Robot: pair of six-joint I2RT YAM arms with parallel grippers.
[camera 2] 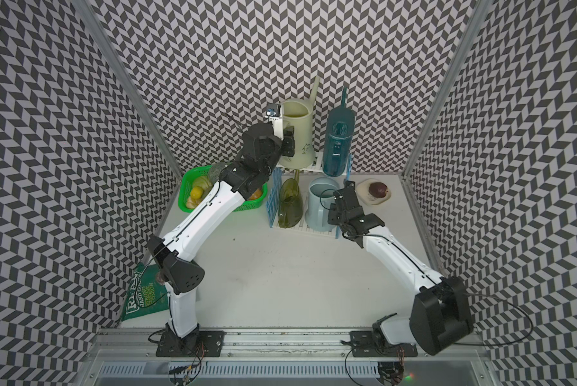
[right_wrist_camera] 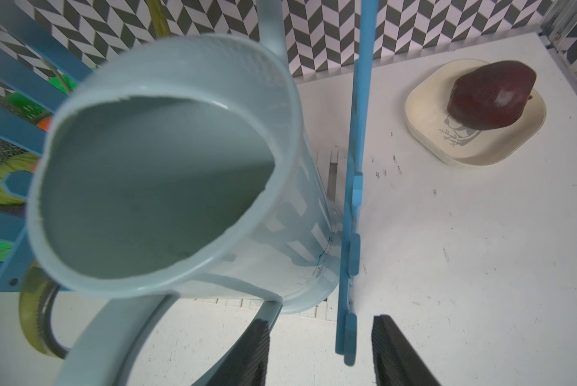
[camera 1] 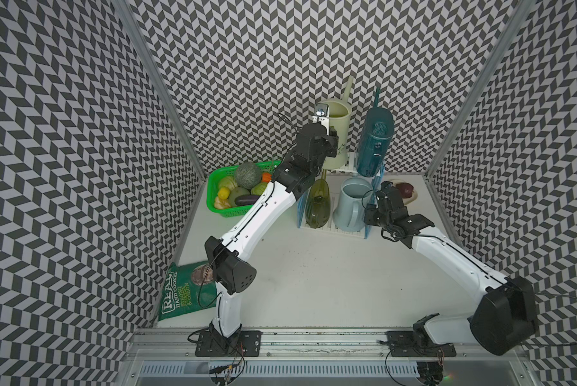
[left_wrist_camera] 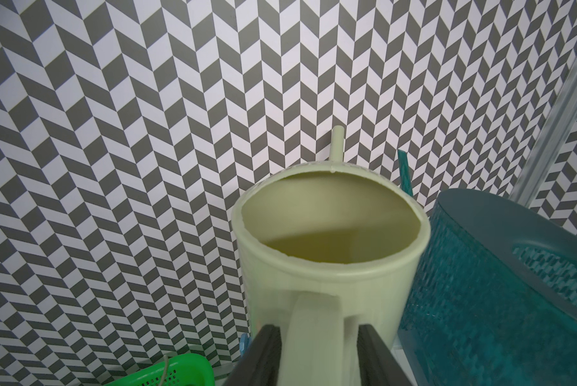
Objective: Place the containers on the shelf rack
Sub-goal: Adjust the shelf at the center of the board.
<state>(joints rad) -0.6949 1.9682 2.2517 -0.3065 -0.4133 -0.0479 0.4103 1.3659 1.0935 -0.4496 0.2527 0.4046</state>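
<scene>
Cream can [left_wrist_camera: 330, 267], judged light, stiff and slick, is being straddled unclamped at its handle [left_wrist_camera: 315, 300] by the part-open left hand [left_wrist_camera: 317, 329], while the right hand [right_wrist_camera: 320, 320] is being seen parted, empty.

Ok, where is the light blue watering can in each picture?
Both top views: the pale blue can stands upright on the shelf rack's lower shelf, a bit right of the middle.
Left wrist view: not in it.
Right wrist view: huge and close, filling the left half.
Landmark: the dark red fruit lies just past the rack, on the can's side.
</scene>
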